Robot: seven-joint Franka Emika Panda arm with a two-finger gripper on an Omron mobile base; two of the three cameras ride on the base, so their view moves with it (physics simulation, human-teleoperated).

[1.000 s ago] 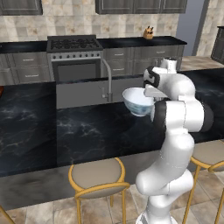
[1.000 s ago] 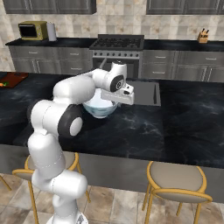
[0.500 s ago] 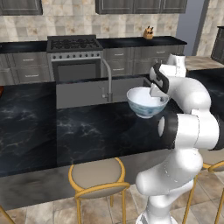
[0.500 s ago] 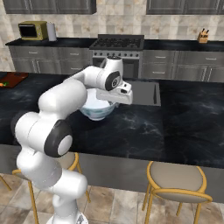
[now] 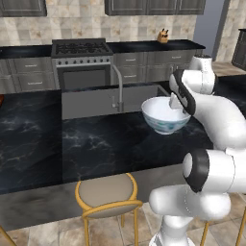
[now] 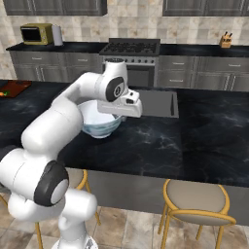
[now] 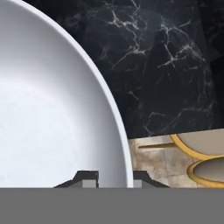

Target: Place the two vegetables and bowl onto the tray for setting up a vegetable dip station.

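My gripper point(image 7: 116, 177) is shut on the rim of the white bowl point(image 7: 48, 109), one fingertip inside it and one outside. The bowl point(image 5: 165, 116) has a faint bluish pattern. It hangs just over the black marble counter, in front of the sink's right end, with the gripper point(image 5: 174, 104) on its right rim. In the right base view the bowl point(image 6: 97, 122) sits left of the hand point(image 6: 118, 111). The tray point(image 6: 17, 87), a reddish-brown board, lies far left on the counter. A small orange and green bit point(image 6: 4, 93), too small to name, lies at its near end.
The sink point(image 5: 91, 102) and its tall faucet point(image 5: 117, 86) lie just behind the bowl. The stove point(image 6: 132, 47), a microwave point(image 6: 34, 33) and a knife block point(image 6: 224, 40) line the back counter. Yellow-framed stools point(image 5: 106, 194) stand along the island's near edge.
The arm has swung its elbow out and down. The bowl moved a little with it, slightly left in the right base view. The gripper stayed shut on the rim.
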